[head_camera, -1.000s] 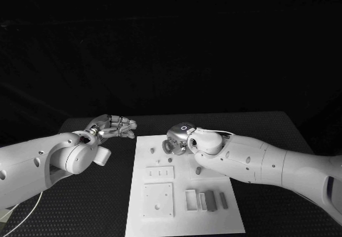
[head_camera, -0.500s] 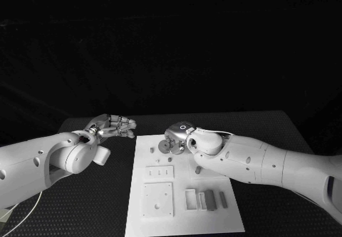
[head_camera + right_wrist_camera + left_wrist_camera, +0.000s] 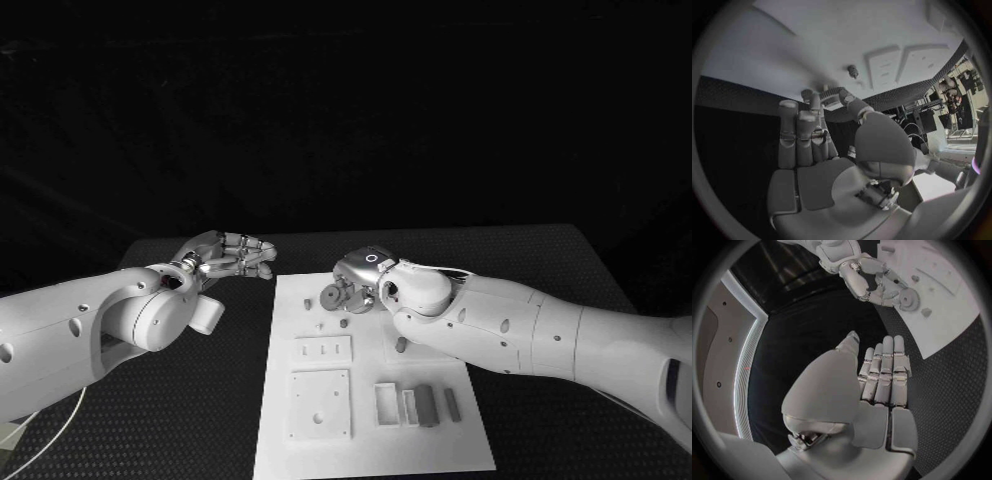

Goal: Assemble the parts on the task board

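White task board (image 3: pixel 368 440) lies mid-table. At its twelve o'clock end the right hand (image 3: pixel 356 284) pinches a grey gear (image 3: pixel 333 297). At ten o'clock, off the board, the left hand (image 3: pixel 231 255) hovers, fingers curled, holding nothing.

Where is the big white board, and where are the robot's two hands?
task board (image 3: pixel 418 445), head view, bare near edge.
left hand (image 3: pixel 231 256), head view, middle of curled fingers.
right hand (image 3: pixel 358 280), head view, middle of hand.
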Motion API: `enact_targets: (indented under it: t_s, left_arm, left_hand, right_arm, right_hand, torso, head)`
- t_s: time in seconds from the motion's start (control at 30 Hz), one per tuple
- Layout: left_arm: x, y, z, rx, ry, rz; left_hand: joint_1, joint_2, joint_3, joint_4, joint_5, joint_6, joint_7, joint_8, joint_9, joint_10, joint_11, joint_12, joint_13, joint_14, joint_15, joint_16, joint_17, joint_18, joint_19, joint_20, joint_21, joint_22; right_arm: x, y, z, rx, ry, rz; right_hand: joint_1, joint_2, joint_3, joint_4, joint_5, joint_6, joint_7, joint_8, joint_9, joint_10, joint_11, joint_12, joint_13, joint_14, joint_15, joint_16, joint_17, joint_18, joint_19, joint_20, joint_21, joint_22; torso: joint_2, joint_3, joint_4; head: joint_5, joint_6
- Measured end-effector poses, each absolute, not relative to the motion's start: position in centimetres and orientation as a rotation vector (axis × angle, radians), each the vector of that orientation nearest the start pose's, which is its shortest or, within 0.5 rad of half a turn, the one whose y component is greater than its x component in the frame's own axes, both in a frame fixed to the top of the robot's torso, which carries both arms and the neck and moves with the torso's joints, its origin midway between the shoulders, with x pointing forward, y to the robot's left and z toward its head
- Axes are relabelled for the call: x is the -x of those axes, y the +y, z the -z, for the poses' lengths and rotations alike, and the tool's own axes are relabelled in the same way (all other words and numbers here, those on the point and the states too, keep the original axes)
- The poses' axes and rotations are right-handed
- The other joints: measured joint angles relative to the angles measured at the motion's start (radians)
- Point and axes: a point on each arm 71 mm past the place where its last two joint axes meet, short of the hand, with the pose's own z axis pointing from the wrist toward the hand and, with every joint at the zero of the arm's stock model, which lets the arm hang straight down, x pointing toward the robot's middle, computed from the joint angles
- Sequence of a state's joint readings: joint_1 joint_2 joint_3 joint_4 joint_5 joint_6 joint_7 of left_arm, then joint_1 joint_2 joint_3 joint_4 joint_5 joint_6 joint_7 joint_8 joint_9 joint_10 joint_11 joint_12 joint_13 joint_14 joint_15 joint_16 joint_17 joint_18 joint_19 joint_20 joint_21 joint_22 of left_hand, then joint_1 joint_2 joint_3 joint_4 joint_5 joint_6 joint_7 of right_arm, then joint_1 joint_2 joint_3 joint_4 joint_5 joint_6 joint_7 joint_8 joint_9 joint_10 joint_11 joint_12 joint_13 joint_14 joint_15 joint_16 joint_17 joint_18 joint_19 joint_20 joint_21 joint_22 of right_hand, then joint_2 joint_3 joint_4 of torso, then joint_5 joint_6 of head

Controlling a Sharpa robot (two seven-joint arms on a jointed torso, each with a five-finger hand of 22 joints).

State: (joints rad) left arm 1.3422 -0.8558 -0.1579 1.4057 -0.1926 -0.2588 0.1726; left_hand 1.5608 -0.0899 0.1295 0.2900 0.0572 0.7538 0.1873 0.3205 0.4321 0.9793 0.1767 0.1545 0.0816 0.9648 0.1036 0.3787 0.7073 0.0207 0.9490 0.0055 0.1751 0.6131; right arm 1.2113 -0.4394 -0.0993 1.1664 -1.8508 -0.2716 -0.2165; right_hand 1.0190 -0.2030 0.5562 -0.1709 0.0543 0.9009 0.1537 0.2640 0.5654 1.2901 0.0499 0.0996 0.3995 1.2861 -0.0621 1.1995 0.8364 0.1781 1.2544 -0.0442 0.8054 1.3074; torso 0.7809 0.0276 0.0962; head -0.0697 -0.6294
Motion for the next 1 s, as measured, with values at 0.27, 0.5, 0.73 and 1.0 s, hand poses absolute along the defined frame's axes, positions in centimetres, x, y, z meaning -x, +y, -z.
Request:
enact_targets:
  t_s: [0.27, 0.5, 0.73, 1.0]
  left_arm:
    - [-51.81, 25.04, 16.77, 0.954, 1.635, 1.250]
    - [-51.80, 25.07, 16.77, 0.954, 1.634, 1.250]
    - [-51.78, 25.11, 16.77, 0.954, 1.634, 1.250]
    - [-51.78, 25.12, 16.77, 0.954, 1.634, 1.250]
  left_hand:
    - [0.000, 0.000, 0.000, 0.000, 0.000, 0.000, 0.000, 0.000, 0.000, 0.000, 0.000, 0.000, 0.000, 0.000, 0.000, 0.000, 0.000, 0.000, 0.000, 0.000, 0.000, 0.000]
    - [0.000, 0.000, 0.000, 0.000, 0.000, 0.000, 0.000, 0.000, 0.000, 0.000, 0.000, 0.000, 0.000, 0.000, 0.000, 0.000, 0.001, 0.000, 0.000, 0.000, 0.000, 0.000]
    - [0.000, 0.000, 0.000, 0.000, 0.000, 0.000, 0.000, 0.000, 0.000, 0.000, 0.000, 0.000, -0.001, 0.000, 0.000, 0.000, 0.002, 0.000, 0.000, 0.000, 0.000, 0.001]
    - [0.000, 0.000, 0.000, 0.000, 0.000, 0.000, 0.000, 0.000, 0.000, 0.000, 0.000, 0.000, -0.001, 0.000, 0.000, 0.000, 0.002, 0.000, 0.000, 0.000, 0.000, 0.001]
  right_arm:
    - [-53.04, -8.83, 21.38, 0.531, 1.570, -0.381]
    - [-53.21, -9.10, 21.47, 0.526, 1.578, -0.370]
    - [-53.23, -9.17, 21.51, 0.527, 1.585, -0.366]
    - [-53.25, -9.26, 21.56, 0.529, 1.592, -0.362]
  right_hand:
    - [0.000, 0.000, 0.003, 0.008, 0.000, 0.000, 0.000, 0.000, 0.000, 0.000, 0.000, 0.000, 0.002, 0.000, 0.000, 0.000, 0.000, 0.000, 0.000, 0.000, -0.004, 0.000]
    - [0.000, 0.000, 0.006, 0.011, 0.000, 0.000, 0.000, 0.000, 0.002, 0.011, -0.004, 0.000, 0.012, 0.000, 0.000, 0.004, 0.000, 0.000, 0.001, 0.001, -0.004, 0.000]
    - [0.003, 0.003, 0.003, 0.014, 0.000, 0.000, -0.001, 0.004, 0.004, 0.029, -0.011, 0.016, 0.035, -0.004, -0.004, 0.008, 0.000, 0.000, -0.002, -0.002, -0.004, 0.000]
    - [0.004, 0.004, 0.003, 0.014, 0.000, -0.001, -0.002, 0.004, 0.004, 0.029, -0.011, 0.020, 0.045, 0.000, -0.007, 0.008, 0.000, 0.000, -0.002, -0.002, -0.004, 0.000]
  torso:
    - [0.000, -0.0006, 0.0006]
    - [0.000, -0.0015, 0.0008]
    - [0.000, -0.0016, 0.0008]
    - [0.000, -0.0012, 0.0006]
  head:
    - [-0.002, -0.001]
    - [-0.002, -0.002]
    - [-0.002, -0.002]
    - [-0.002, -0.003]
